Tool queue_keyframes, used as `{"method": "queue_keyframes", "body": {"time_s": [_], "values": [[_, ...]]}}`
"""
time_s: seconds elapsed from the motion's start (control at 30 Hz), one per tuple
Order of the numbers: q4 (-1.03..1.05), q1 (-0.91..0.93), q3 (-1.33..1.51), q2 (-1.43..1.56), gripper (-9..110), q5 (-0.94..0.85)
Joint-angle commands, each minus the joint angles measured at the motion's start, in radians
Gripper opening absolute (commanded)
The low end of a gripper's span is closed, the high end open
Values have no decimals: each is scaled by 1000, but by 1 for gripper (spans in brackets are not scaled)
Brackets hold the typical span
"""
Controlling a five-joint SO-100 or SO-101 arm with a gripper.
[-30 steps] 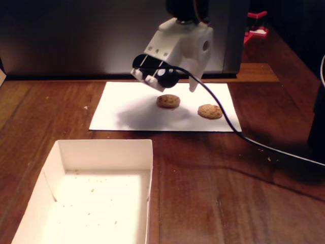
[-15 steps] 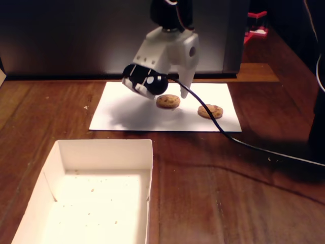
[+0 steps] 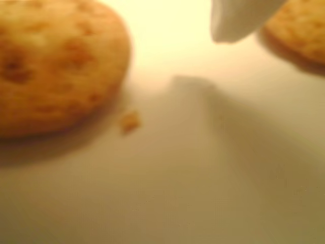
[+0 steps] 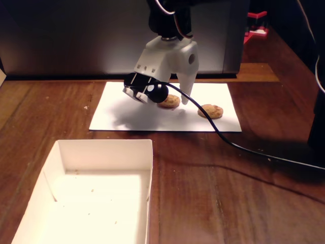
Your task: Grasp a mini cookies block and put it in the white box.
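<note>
Two small round cookies lie on a white paper sheet. In the fixed view my gripper hangs low over the left cookie, open, with one white finger down on the cookie's right side; the other finger shows on the cookie's left. The right cookie lies apart on the sheet. The wrist view shows the left cookie large and close, a white fingertip beside it, and the other cookie at the top right edge. The white box stands at the front left.
A black cable trails from the gripper across the wooden table to the right. A dark grey panel closes off the back. A crumb lies on the paper by the left cookie.
The gripper has come down and shifted slightly left, so its finger now hangs just above the paper next to the left cookie. Both cookies and the box have stayed put.
</note>
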Motion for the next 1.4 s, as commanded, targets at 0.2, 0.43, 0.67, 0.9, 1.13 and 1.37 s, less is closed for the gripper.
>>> {"method": "queue_keyframes", "body": {"time_s": [0.2, 0.43, 0.67, 0.9, 1.13, 1.37], "values": [[-21, -5, -110, 3, 41, -5], [-26, -6, -112, -11, 41, 0], [-28, -8, -114, -32, 32, 8], [-40, -3, -114, -41, 23, 14], [-52, 2, -114, -52, 20, 17], [-63, 6, -114, -48, 20, 9]]}}
